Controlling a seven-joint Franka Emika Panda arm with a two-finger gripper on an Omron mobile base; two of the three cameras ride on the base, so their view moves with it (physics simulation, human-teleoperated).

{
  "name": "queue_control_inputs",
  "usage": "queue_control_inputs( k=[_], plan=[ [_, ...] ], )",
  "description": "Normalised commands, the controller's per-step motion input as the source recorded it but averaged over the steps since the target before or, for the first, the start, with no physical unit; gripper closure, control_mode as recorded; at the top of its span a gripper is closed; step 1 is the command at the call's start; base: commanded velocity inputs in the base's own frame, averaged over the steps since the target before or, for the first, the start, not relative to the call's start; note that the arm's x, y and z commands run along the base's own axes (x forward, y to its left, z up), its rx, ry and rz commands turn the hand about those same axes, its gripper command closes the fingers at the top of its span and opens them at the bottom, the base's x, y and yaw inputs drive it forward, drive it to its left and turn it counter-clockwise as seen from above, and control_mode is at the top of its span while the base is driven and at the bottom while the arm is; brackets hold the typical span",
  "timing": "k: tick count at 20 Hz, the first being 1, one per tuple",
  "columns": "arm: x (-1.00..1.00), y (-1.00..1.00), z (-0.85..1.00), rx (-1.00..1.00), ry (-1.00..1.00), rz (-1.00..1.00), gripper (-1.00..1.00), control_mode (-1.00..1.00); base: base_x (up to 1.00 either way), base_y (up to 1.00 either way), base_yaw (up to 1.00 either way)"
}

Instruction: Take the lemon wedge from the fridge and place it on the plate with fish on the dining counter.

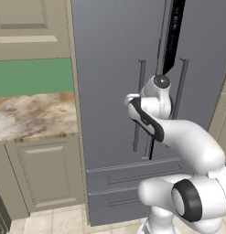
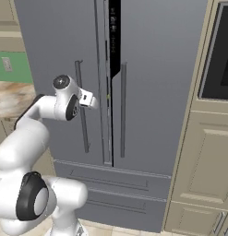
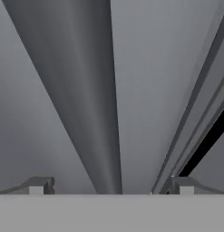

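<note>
While the white arm with dark joints is reaching forward, its two-finger gripper (image 3: 111,188) is hovering right at the left door's long dark vertical bar handle (image 2: 82,110) on the tall grey double-door fridge (image 2: 147,83). Seen from the hand camera, that handle (image 3: 81,90) is running as a broad dark band from 12 o'clock down to 6 o'clock, passing between the two small dark finger tips (image 3: 38,185). Jaws are standing wide apart, one tip on each side of the bar, clamping nothing; whether either tip is touching the bar, I cannot tell.

Fridge doors are sitting shut: a narrow black control panel is showing along the centre seam at 12 o'clock in the right base view, widest at the top. The same dark strip (image 3: 206,145) is appearing at 3 o'clock in the hand view. The right door's bar handle (image 2: 123,110) is hanging just past the seam, untouched. Two lower drawers (image 2: 111,184) are sitting closed beneath the doors.

The lemon wedge's position cannot be told from outside the fridge.

At 9 o'clock in the left base view, a narrow strip of beige-brown marbled countertop (image 1: 34,114) is sitting over a beige panelled cabinet (image 1: 43,173), with a green wall (image 1: 34,75) above. At 3 o'clock in the right base view, a dark built-in oven panel (image 2: 219,55) is sitting in beige cabinetry.
</note>
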Motion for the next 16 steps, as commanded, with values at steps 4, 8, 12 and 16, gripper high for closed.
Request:
queue_control_inputs(
  k=[4, 8, 12, 16],
  plan=[
    [0.38, 0.0, -0.16, 0.0, -0.08, 0.0, -1.0, -1.0, 0.0, 0.0, 0.0],
    [0.61, 0.0, -0.18, 0.0, -0.06, 0.0, -1.0, -1.0, 0.0, 0.0, 0.0],
    [0.39, 0.0, -0.11, 0.0, -0.03, 0.0, 1.0, -1.0, 0.0, 0.0, 0.0],
    [0.0, 0.0, 0.0, 0.0, 0.0, 0.0, 1.0, -1.0, 0.0, 0.0, 0.0]
  ],
)
